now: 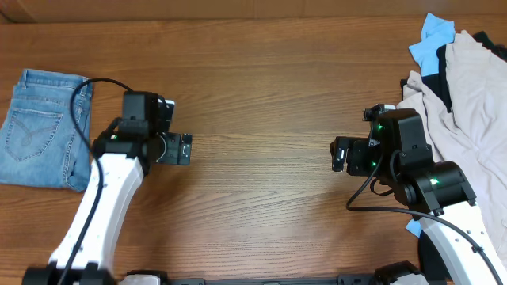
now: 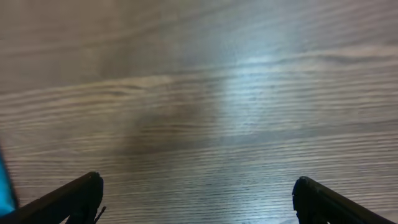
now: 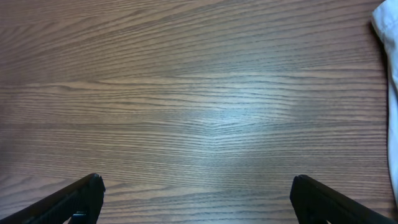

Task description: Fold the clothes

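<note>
Both arms hover over the bare desk (image 1: 253, 95). The left fingers (image 1: 185, 150) are spread wide with nothing between them, and the right fingers (image 1: 338, 154) are equally wide and empty. Both wrist views show only wood grain between the tips.

The jeans (image 1: 43, 127) lie flat at the desk's left edge, just beyond and to the left of the left arm. They already sit in a compact rectangle with a back pocket facing up. Denim like this is likely heavy for cloth, fairly stiff and not slippery. It should hold a crease and take a firm pinch without harm. The best hold is probably a corner of the waistband or an outer seam, catching every layer.

At the far right, well apart, lies a heap of beige garments (image 1: 467, 87) with a blue cloth (image 1: 436, 36).
</note>
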Controlling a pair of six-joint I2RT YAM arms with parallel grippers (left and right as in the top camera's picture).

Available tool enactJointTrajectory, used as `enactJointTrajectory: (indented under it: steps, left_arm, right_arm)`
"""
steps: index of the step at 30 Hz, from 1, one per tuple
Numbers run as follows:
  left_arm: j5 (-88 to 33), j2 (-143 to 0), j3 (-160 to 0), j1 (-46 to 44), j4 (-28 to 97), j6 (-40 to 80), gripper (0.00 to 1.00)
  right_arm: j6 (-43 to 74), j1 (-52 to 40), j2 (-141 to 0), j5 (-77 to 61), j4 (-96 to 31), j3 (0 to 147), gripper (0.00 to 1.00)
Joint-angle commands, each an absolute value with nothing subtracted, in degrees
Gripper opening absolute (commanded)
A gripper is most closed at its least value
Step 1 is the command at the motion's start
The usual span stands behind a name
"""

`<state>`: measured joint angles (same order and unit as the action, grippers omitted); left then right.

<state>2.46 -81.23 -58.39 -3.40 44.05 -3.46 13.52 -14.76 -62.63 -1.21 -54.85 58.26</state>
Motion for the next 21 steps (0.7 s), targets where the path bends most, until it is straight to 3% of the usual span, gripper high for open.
enactJointTrajectory:
  steps: [1, 21]
  left_arm:
    - [3.2, -85.9, -57.8, -3.4, 43.8, -4.3, 1.00]
    - [3.2, -90.7, -57.8, -3.3, 43.8, -4.3, 1.00]
  right_arm:
    - [13.8, -15.1, -62.1, -0.7, -54.5, 57.6, 1.00]
    - [13.8, -15.1, -60.9, -0.7, -54.5, 57.6, 1.00]
